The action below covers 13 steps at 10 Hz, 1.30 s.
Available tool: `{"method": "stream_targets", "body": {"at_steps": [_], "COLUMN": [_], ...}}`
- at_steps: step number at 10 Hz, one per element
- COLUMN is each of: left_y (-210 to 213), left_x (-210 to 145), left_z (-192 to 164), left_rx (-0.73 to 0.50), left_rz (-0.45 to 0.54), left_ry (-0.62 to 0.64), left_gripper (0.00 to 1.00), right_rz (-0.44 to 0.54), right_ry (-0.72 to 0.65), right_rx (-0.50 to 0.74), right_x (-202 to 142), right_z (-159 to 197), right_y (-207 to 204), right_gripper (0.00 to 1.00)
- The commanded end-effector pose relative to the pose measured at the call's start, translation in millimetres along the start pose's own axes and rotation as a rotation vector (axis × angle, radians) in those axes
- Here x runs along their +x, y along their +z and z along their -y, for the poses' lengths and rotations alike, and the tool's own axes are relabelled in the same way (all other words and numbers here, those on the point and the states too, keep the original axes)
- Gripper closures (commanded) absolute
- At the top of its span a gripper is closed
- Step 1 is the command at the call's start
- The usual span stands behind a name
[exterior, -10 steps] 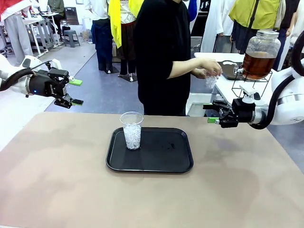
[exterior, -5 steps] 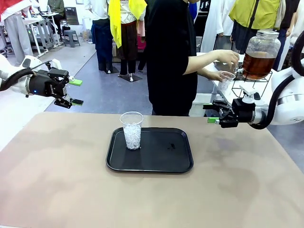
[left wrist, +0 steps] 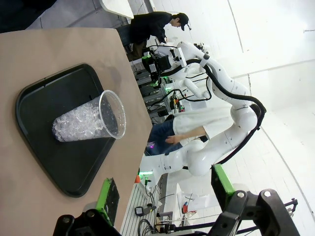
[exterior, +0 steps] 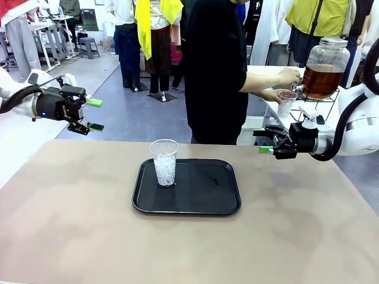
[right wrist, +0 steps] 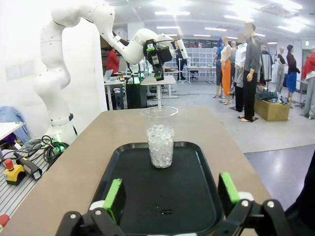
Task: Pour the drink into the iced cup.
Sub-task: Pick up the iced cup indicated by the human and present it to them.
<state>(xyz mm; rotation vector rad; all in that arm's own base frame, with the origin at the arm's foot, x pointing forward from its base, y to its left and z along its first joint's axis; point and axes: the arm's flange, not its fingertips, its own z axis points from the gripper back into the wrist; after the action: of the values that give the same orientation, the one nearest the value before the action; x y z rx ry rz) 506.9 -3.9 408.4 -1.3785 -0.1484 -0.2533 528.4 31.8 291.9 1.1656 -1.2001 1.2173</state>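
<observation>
Cup [exterior: 164,164]; left claw [exterior: 95,114], right claw [exterior: 262,141] wide-open

Black tray [exterior: 201,195] (flat); tan table [exterior: 71,225] beneath

Since a second ago: person [exterior: 216,71] at far side stepped toward picture right, torso turned to side table. Both hands were together before chest then; now spread and stretched out to right. One, upper hand [exterior: 289,77], rose and reached to spigot [exterior: 298,89] of glass dispenser jar [exterior: 324,66], fingers now on it. Other, lower hand [exterior: 273,94], carried small clear cup [exterior: 286,102] rightward; cup now held upright just under spigot, close beside amber drink [exterior: 320,81] in jar
</observation>
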Motion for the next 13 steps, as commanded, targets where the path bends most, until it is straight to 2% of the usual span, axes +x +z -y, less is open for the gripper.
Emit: {"method": "stream_targets", "body": {"at_steps": [1,13], "left_y": [0.7,0.7], "left_x": [-0.2,-0.2], "left_z": [0.4,0.4], "left_rx": [0.002,0.002], "left_rz": [-0.002,-0.002], "left_ry": [-0.003,-0.003], "left_gripper": [0.00,0.00], "right_rz": [-0.008,-0.008], "right_ry": [0.000,0.000], "right_rx": [0.002,0.002], "right_x": [4.3,4.3], "right_z": [4.9,4.9], "right_y": [-2.2,-2.2], "right_gripper": [0.00,0.00]}}
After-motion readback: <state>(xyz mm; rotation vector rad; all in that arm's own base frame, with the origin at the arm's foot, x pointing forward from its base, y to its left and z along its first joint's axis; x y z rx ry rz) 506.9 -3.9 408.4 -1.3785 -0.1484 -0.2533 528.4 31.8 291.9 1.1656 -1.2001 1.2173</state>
